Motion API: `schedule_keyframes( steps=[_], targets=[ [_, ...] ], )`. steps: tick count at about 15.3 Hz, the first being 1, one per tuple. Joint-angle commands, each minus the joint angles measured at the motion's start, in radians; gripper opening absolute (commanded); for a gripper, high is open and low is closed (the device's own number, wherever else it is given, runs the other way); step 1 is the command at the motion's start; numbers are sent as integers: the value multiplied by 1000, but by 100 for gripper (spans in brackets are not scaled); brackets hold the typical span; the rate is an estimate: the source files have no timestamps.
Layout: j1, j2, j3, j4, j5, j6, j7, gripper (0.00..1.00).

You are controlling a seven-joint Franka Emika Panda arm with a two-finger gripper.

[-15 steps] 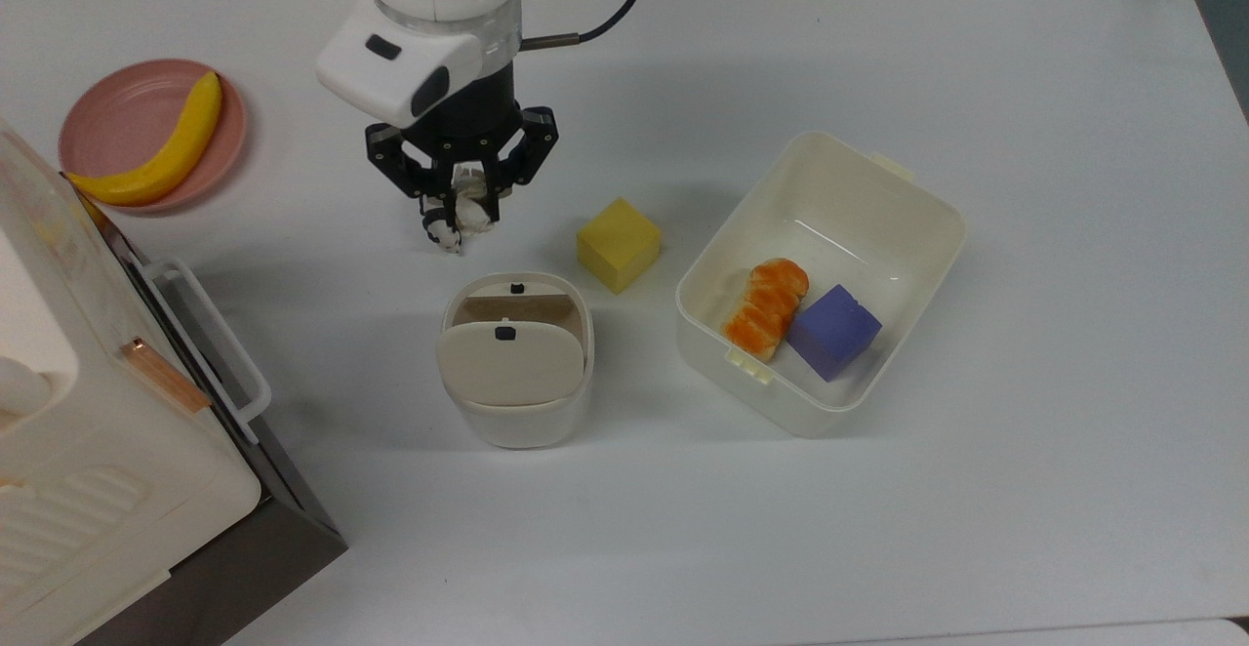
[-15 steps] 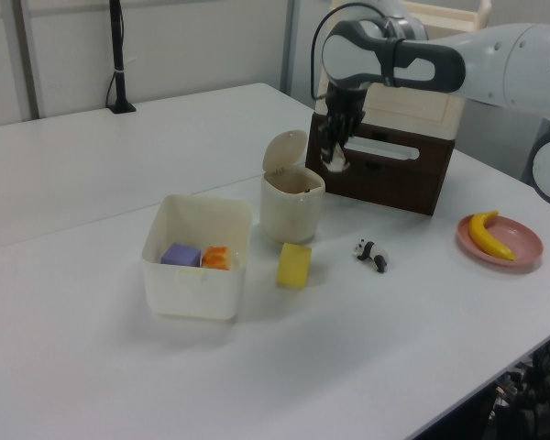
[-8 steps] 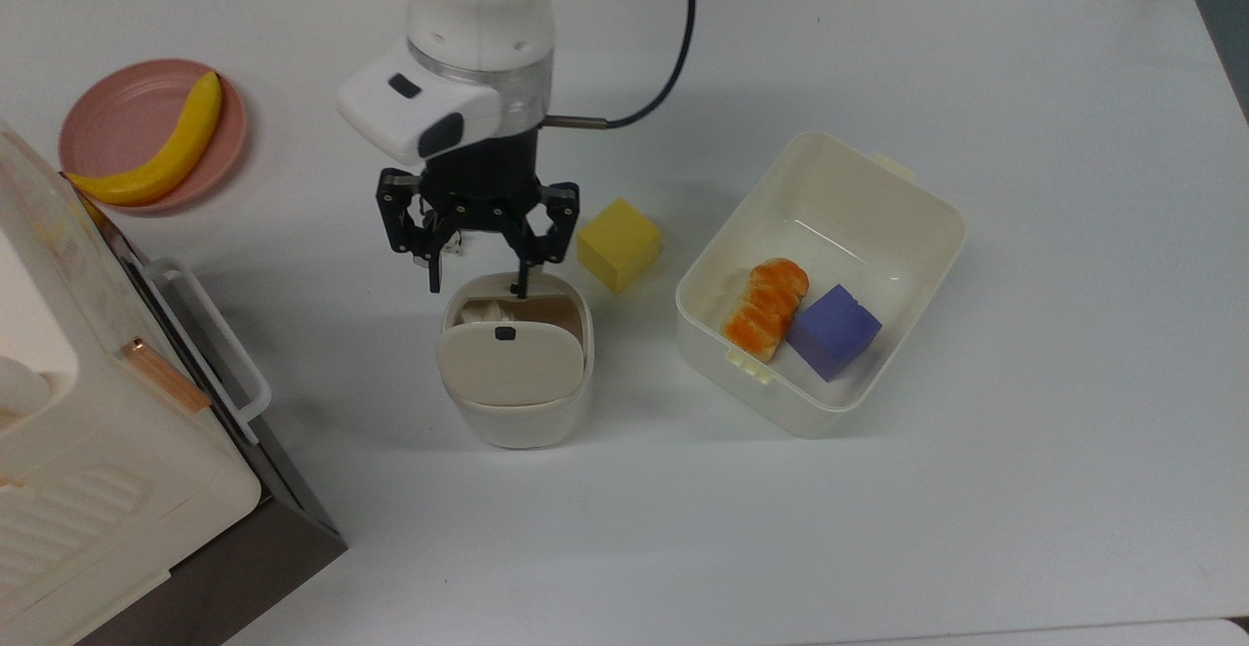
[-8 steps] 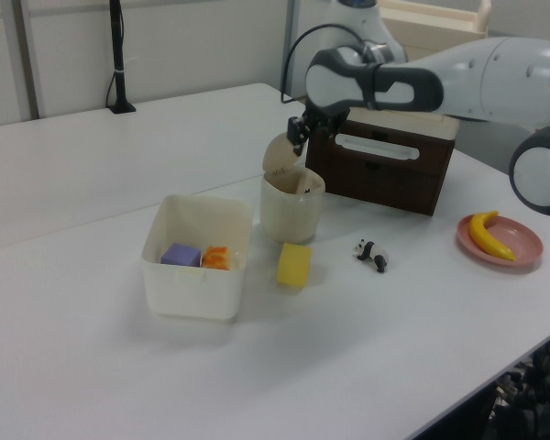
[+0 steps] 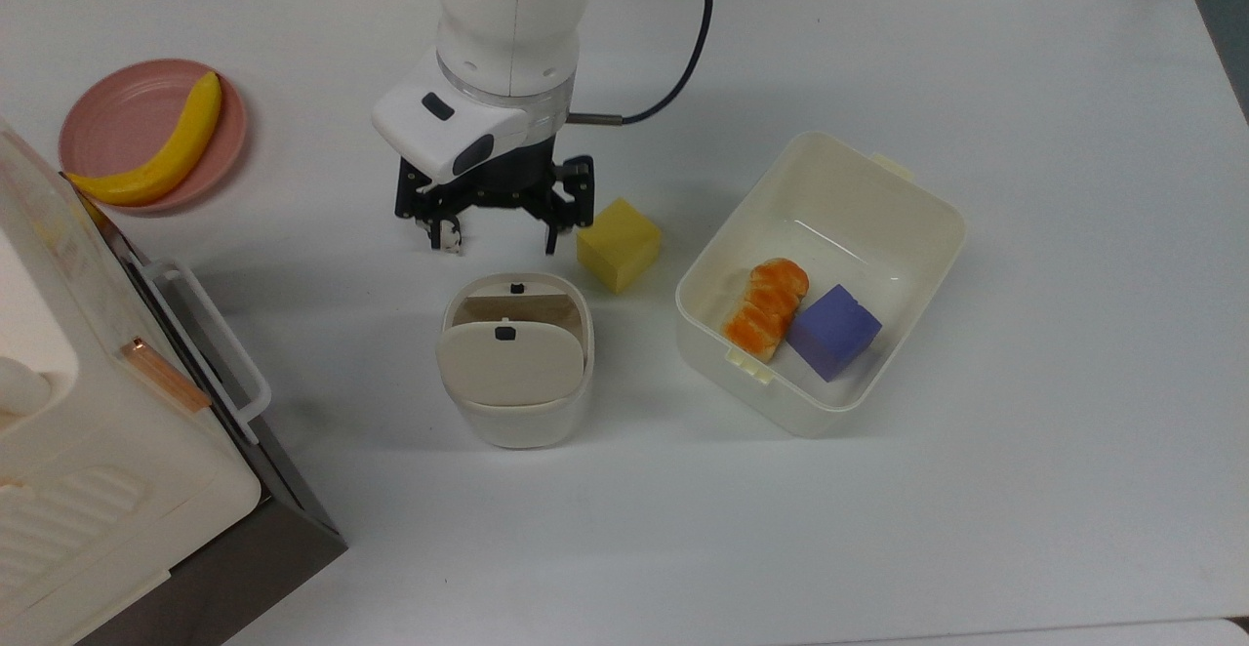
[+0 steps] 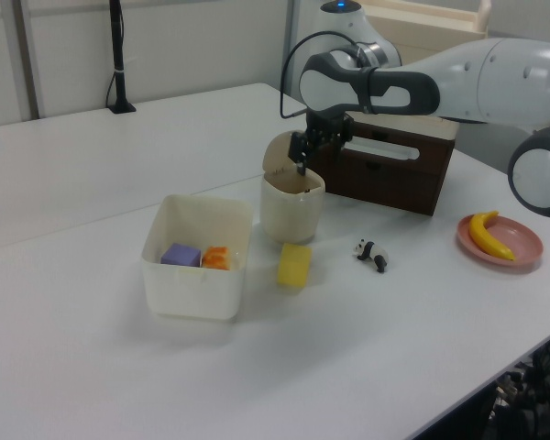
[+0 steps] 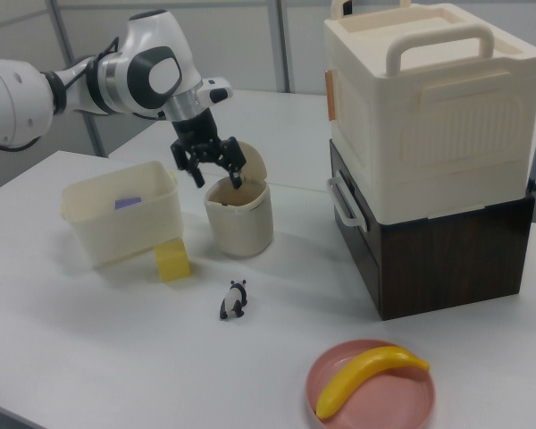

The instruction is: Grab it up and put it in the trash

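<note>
Between the fingertips of the gripper (image 5: pixel 493 236) nothing is sitting: the jaws are standing spread wide and gripping nothing, hanging just above the open mouth of the trash bin (image 5: pixel 517 426). Right beneath it, the bin's flap lid (image 5: pixel 507 363) is tilting up and the brownish inside is showing. The paper wad is hidden, and I am judging that it is lying low inside the bin, behind the wall and the lid. If so, the task is looking close to done. Should the wad need taking up again, it is likely very light, soft and springy, so it is calling for a pinch across its middle that squeezes the folds together, since a loose corner would probably slip or unfold. Just beside the gripper, in the top view, the yellow cube (image 5: pixel 618 244) is resting on the table. Near it on the other side is the panda toy (image 6: pixel 371 254). Farther off, the cream tub (image 5: pixel 849 153) is holding an orange piece and a purple block.
</note>
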Motion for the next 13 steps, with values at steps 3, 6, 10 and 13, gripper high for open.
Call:
schedule_keyframes(
  steps=[3,6,10,13],
  targets=[
    [8,-134,-2,-73,32,-243,-66,100],
    [5,-159,-5,-79,62,-250,39,100],
    [14,-160,-4,-72,51,-250,190,100],
    [17,-163,-2,-70,52,-250,161,100]
  ],
)
